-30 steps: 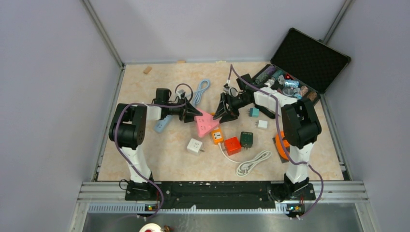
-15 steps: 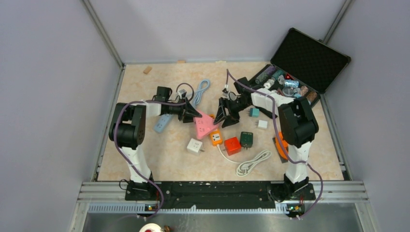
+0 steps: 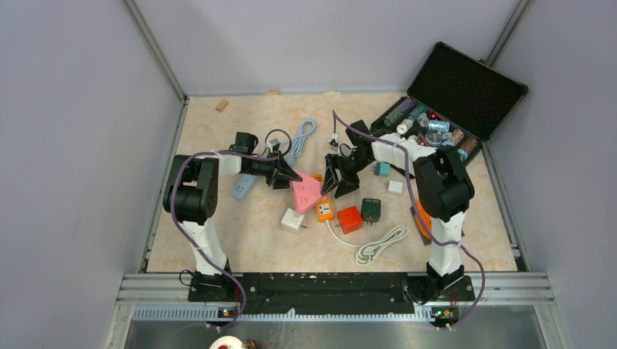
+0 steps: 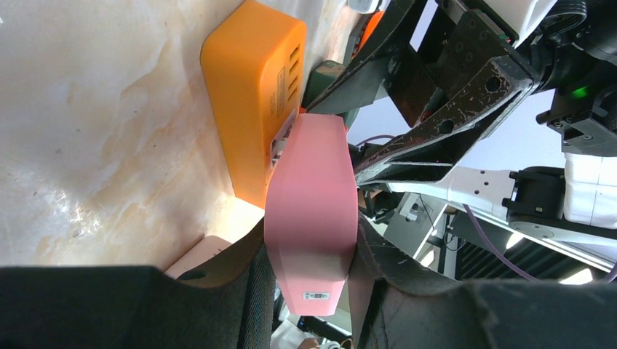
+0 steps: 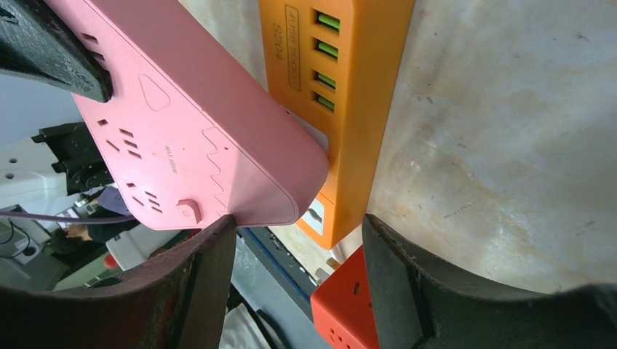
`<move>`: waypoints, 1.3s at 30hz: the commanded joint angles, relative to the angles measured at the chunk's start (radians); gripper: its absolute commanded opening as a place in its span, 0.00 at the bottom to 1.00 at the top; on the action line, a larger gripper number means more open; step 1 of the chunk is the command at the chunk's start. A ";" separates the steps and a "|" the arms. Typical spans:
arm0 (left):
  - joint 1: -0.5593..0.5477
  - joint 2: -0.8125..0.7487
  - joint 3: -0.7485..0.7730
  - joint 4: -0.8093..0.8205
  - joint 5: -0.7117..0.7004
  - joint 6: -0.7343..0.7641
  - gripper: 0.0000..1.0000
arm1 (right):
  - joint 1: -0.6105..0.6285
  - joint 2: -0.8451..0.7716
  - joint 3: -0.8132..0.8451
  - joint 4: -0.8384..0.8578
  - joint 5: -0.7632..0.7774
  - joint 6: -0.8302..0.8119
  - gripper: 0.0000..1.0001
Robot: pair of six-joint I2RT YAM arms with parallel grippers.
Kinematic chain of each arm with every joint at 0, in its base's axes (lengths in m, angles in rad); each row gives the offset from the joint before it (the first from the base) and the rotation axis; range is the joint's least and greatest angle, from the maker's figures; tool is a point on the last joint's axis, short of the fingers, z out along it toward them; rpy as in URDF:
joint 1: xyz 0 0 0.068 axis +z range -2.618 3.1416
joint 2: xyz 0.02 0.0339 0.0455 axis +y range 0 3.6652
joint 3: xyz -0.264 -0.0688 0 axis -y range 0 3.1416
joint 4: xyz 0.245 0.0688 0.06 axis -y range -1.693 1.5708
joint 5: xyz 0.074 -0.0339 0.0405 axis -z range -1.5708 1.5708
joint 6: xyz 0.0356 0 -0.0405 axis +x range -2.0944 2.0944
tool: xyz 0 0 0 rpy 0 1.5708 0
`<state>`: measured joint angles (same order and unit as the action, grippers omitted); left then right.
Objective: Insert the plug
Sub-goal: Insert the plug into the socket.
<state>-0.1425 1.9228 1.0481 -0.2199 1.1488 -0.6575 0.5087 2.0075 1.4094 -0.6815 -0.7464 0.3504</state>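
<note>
A pink power strip [image 3: 305, 190] lies tilted at the table's middle. My left gripper [image 3: 295, 177] is shut on its left end; in the left wrist view the pink body [image 4: 311, 218] sits squeezed between both fingers. My right gripper [image 3: 336, 183] is open at the strip's right side. In the right wrist view the strip [image 5: 189, 123] shows its sockets and touches the left finger [image 5: 196, 280]. An orange USB socket block [image 3: 325, 208] lies against the strip's lower corner, also in the right wrist view [image 5: 335, 80]. No plug is held.
A red cube socket [image 3: 350, 219], a dark green adapter [image 3: 371, 209], a white adapter [image 3: 293, 219] and a white cable [image 3: 382, 244] lie in front. A blue strip [image 3: 244, 187], a teal cube [image 3: 382, 169] and an open black case [image 3: 436, 131] are around.
The pink strip and my left gripper have shifted slightly toward me. My right gripper has moved down, closer to the strip's right side.
</note>
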 commanded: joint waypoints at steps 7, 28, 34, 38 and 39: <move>-0.026 0.058 0.051 -0.210 -0.238 0.177 0.00 | 0.024 0.029 0.060 -0.082 0.173 -0.079 0.61; -0.129 0.234 0.242 -0.256 -0.354 0.185 0.00 | -0.020 -0.022 0.023 -0.033 0.199 -0.028 0.62; -0.149 0.267 0.317 -0.318 -0.393 0.233 0.00 | -0.045 -0.056 -0.032 0.050 0.090 0.005 0.66; -0.149 0.254 0.307 -0.346 -0.436 0.282 0.00 | -0.043 -0.049 -0.057 0.098 0.038 0.028 0.67; -0.149 0.248 0.299 -0.346 -0.447 0.290 0.00 | -0.041 -0.045 -0.058 0.099 0.037 0.028 0.67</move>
<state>-0.2657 2.1185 1.3895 -0.5293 1.0828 -0.5076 0.4503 1.9812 1.3743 -0.6575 -0.6949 0.3614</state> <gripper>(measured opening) 0.374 0.670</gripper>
